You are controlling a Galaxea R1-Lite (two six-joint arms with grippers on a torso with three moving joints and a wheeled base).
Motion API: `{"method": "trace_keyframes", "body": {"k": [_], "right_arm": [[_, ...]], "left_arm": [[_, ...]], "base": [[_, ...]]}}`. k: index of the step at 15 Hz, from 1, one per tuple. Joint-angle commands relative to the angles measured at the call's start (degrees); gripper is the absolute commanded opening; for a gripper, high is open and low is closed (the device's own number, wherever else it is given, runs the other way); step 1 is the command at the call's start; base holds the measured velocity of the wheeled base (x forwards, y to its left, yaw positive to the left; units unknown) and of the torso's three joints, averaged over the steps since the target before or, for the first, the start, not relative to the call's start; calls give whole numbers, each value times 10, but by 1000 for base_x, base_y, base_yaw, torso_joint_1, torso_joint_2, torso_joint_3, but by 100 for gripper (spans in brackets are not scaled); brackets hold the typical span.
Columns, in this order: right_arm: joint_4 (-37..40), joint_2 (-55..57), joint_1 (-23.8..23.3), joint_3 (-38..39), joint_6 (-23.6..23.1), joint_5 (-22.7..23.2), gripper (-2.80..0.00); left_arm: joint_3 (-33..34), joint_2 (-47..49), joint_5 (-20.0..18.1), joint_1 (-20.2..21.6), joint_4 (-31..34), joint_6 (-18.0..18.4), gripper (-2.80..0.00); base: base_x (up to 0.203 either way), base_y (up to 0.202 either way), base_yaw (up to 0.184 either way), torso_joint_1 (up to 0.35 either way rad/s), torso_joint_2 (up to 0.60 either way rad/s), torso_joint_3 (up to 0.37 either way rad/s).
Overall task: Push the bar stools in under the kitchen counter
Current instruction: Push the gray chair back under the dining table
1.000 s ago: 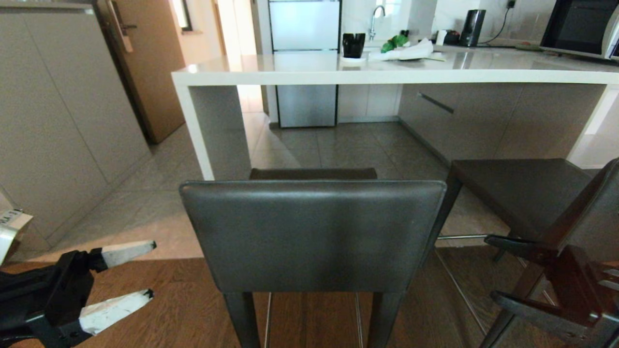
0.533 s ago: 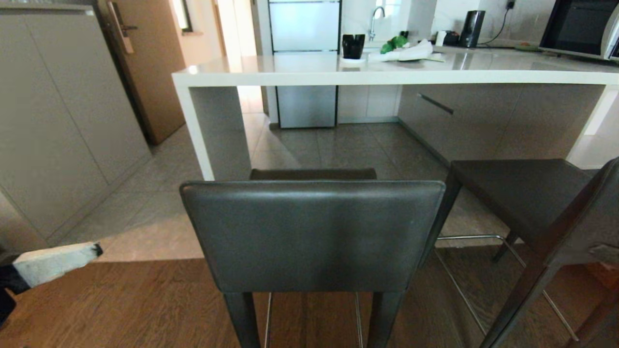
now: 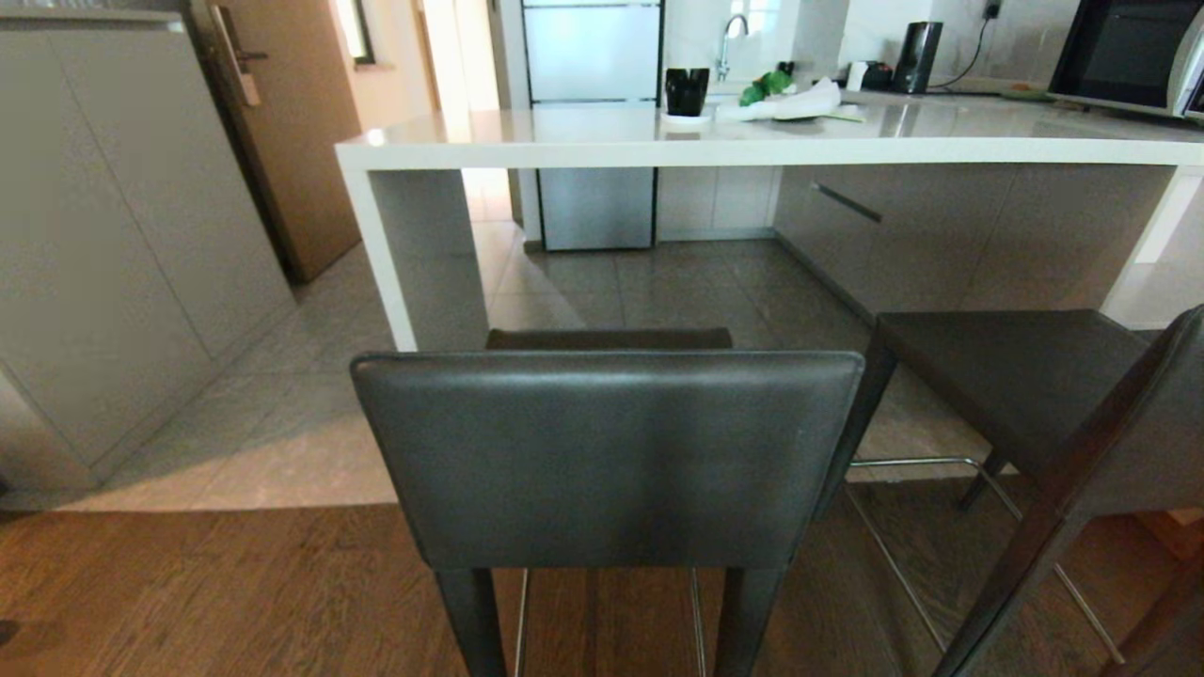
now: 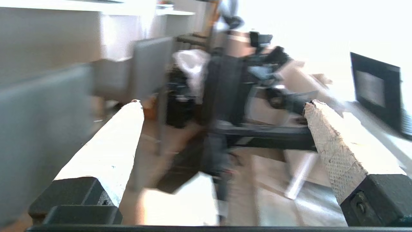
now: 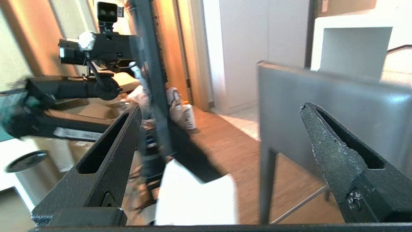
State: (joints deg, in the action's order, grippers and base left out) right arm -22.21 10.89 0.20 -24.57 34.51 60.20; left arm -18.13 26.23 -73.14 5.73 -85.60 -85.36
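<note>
Two bar stools stand in front of the kitchen counter [image 3: 752, 149], away from it. The nearer stool [image 3: 607, 456] shows me its dark grey backrest, dead centre. The second stool [image 3: 1025, 385] is at the right, turned at an angle with its flat seat showing. Neither gripper appears in the head view. My left gripper [image 4: 222, 103] is open, its white fingers wide apart with nothing between them and a grey backrest [image 4: 38, 122] blurred beside it. My right gripper [image 5: 220, 108] is open and empty too, with a stool's backrest [image 5: 283, 112] close behind its dark fingertips.
A black cup [image 3: 687, 89], a white cloth [image 3: 790, 102] and a kettle [image 3: 917, 55] stand on the counter top. Tall grey cabinets [image 3: 103, 263] line the left side. The floor changes from wood [image 3: 235, 602] to tile [image 3: 658, 291] under the stools.
Both grippers have dropped out of the head view, the left off the lower left edge and the right off the lower right. The stools have not moved.
</note>
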Motion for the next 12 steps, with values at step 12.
{"method": "trace_keyframes", "body": {"k": [12], "right_arm": [[20,-88,-2,-15,65,14,0]], "left_arm": [[55,-218,-10,-54,92,-17,0]], "base": [[0,0,0,0,0,0]]}}
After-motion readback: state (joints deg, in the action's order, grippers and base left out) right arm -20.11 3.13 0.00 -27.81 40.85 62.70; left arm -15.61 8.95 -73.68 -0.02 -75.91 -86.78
